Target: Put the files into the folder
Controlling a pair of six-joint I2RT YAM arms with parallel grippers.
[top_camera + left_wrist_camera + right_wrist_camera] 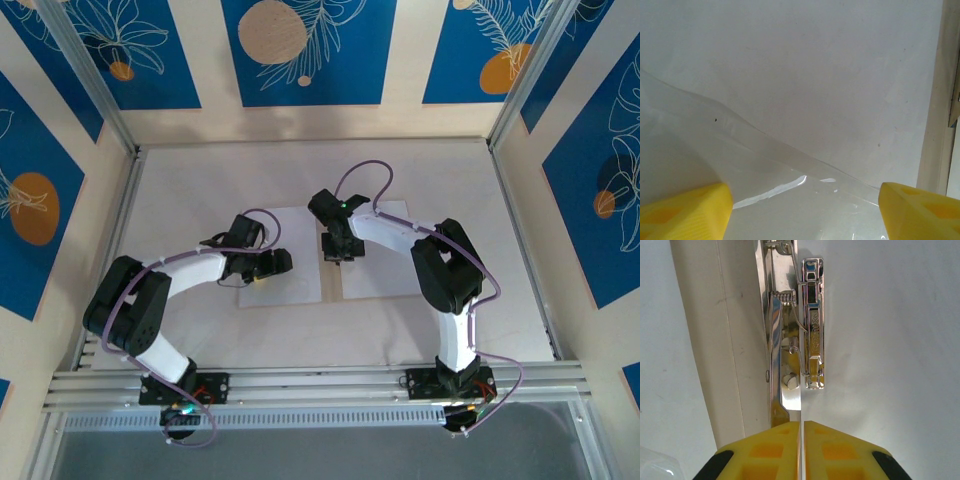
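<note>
Likely lining up right gripper [801,440], pressed together, squarely on the clip [810,325], with left gripper [802,210] spread above the sheet [815,75].

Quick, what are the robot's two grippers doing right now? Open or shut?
Left gripper: open, holding nothing, above a white sheet.
Right gripper: shut, fingers together at the metal clip, nothing seen held.
</note>
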